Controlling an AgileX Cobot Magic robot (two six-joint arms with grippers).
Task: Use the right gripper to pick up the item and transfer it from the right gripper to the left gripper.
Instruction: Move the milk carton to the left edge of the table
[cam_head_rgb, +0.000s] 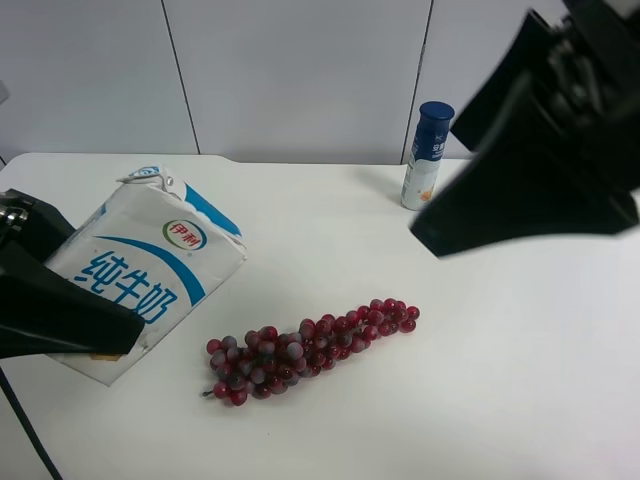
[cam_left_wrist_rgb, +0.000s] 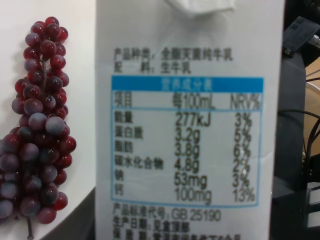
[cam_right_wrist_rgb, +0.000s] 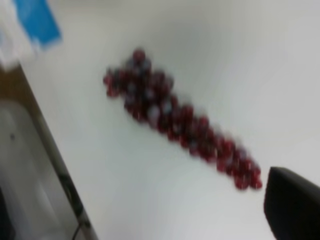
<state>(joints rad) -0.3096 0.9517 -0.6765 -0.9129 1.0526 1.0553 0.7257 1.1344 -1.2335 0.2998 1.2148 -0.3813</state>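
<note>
Carton: the milk carton (cam_head_rgb: 150, 270) is over the near edge of the table (cam_head_rgb: 500, 380), on the exterior high view's left. It leans over with its gable pointing up and away, blue swoosh and blue characters facing the camera. The gable is folded shut, so nothing of what's inside shows.
Carton close up: in the left wrist view its printed nutrition panel, bordered in blue, fills the frame dead ahead.
Left gripper: the left gripper (cam_head_rgb: 115, 330) has it, clamped on the carton's lower end, one black prong lying across the front face and the other hidden behind. The arm comes in low from the view's left edge.
Contact with table: the carton's bottom corner is clear of the surface.
Grapes: the red grape bunch (cam_head_rgb: 310, 345) lies flat on the table just beside the carton, not touching it, stretched diagonally toward the far right.
Right gripper: the right gripper (cam_head_rgb: 440, 180) hangs high over the table's right side, well apart from the carton. It points toward the view's left and down, spread wide, nothing between. The blurred right wrist view looks down on the grapes, one fingertip (cam_right_wrist_rgb: 292, 205) in its corner.
Bottle: a blue-capped bottle (cam_head_rgb: 428, 155) stands upright near the far edge, cap on, contents not visible.
Backdrop: a pale panelled wall (cam_head_rgb: 300, 70).
</note>
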